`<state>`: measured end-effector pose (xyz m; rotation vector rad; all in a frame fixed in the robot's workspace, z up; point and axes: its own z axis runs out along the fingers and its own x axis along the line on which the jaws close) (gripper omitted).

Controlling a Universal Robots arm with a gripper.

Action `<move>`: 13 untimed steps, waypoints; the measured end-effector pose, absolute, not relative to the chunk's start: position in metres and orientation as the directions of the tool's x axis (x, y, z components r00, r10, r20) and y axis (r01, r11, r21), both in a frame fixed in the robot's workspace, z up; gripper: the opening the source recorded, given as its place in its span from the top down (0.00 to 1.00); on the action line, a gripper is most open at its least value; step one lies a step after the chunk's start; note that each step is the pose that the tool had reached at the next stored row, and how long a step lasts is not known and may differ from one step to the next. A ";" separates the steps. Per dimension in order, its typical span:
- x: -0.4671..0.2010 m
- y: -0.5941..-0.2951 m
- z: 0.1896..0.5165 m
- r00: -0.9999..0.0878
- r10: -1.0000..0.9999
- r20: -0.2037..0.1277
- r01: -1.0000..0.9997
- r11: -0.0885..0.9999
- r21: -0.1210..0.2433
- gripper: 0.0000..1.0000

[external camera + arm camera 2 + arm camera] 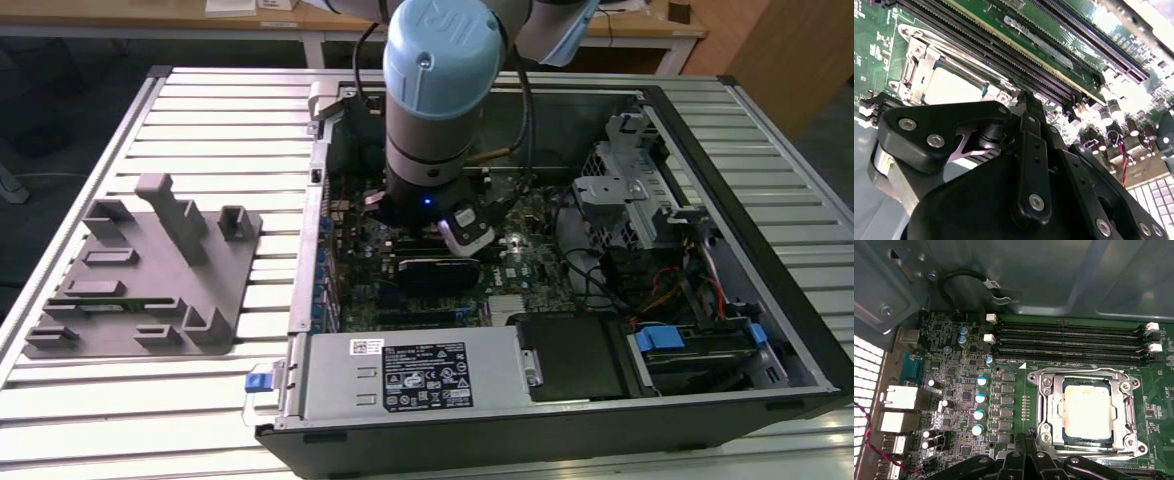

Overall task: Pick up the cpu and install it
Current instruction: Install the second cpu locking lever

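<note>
My arm (441,100) reaches down into the open computer case (747,160), which lies on a slatted metal table (134,420). My gripper (1026,100) hangs just above the green motherboard (954,390), beside the socket. In the second wrist view the black linkage arms converge to a single narrow tip, so the fingers stand together with nothing visible between them. The cpu (1088,410) sits inside the socket (1046,410); its pale metal top faces up and is framed on all sides by the silvery retention bracket. In the second wrist view the cpu (951,87) lies just past my fingertip, apart from it. The memory slots (1069,342) run in parallel rows along one side of the socket, and a row of blue-capped capacitors (979,397) stands on an adjacent side. In the exterior view, a grey fixture block (147,270) rests on the table at the exterior view's left, well apart from the case. A power supply (400,375) with a black label occupies the near edge of the case.
</note>
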<state>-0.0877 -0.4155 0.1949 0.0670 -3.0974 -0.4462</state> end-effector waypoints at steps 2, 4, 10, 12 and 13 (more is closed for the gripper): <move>-0.088 -0.416 0.198 -0.999 -0.044 0.005 -0.041 0.958 0.282 0.89; -0.088 -0.416 0.202 -0.999 -0.044 0.005 -0.041 0.958 0.282 0.89; -0.087 -0.416 0.212 -0.999 -0.044 0.005 -0.040 0.959 0.282 0.89; -0.087 -0.416 0.214 -0.999 -0.042 0.005 -0.039 0.959 0.279 0.89; -0.087 -0.415 0.215 -0.999 -0.042 0.006 -0.038 0.960 0.277 0.89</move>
